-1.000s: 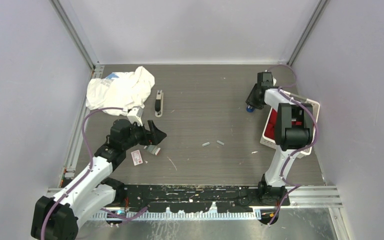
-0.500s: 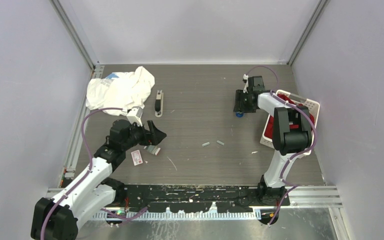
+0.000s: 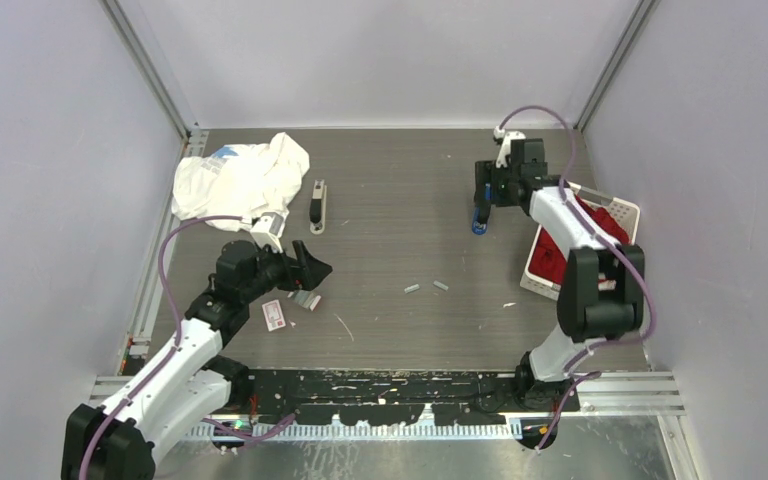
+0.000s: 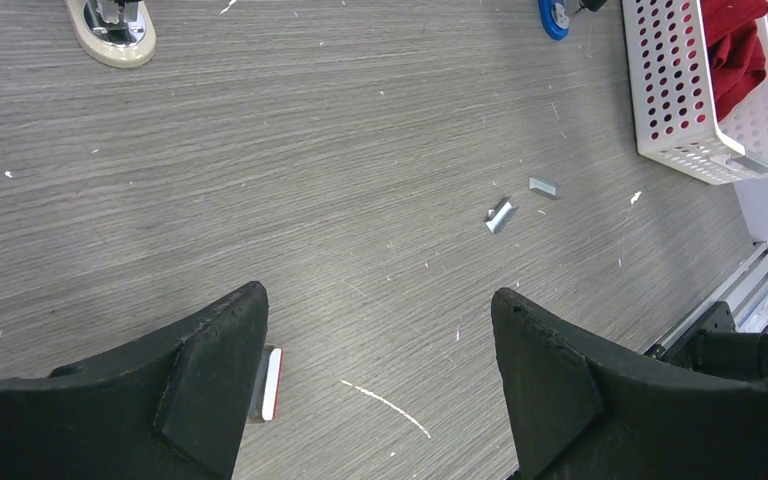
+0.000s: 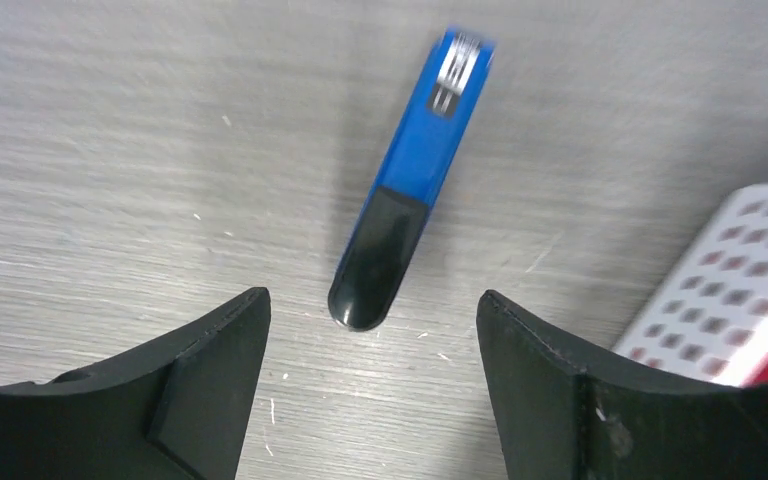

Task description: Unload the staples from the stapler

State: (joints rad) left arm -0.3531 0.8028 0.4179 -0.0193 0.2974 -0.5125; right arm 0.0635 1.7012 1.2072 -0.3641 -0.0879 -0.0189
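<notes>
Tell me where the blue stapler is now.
Top view: the blue stapler lies on the table at far right, just left of the white basket. It sits directly below the open right gripper, not held.

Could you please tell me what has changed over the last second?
The right gripper carried the blue stapler left, away from the white basket, then opened and let it go on the table. The left gripper, open, the two staple strips, the beige stapler and the cloth stayed put.
</notes>
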